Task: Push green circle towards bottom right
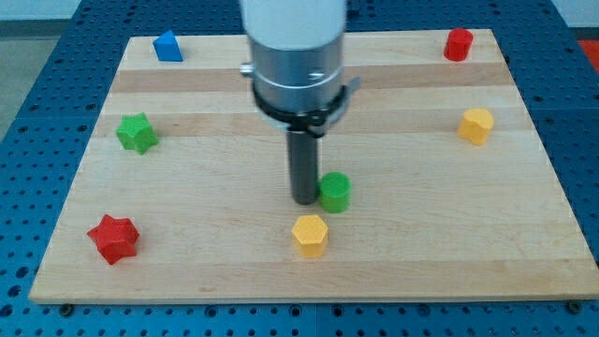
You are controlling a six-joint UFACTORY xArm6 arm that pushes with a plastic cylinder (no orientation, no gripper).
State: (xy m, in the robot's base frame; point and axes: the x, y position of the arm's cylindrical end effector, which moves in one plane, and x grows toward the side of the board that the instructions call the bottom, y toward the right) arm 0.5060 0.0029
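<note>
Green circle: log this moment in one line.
tip touching green circle on its left | yellow block just below | push not finished

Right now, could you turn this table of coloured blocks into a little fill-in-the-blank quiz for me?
My tip touches the ___ circle's left side.
The yellow hexagon lies just ___ the green circle.
The blue block sits at the board's top ___ corner.
The red star lies below the ___ star.

Answers: green; below; left; green

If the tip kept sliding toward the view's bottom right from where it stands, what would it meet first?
My tip sits just left of the green circle, apparently touching it, so it meets that block first. Beyond it the board shows no other block, though depth is uncertain.
</note>
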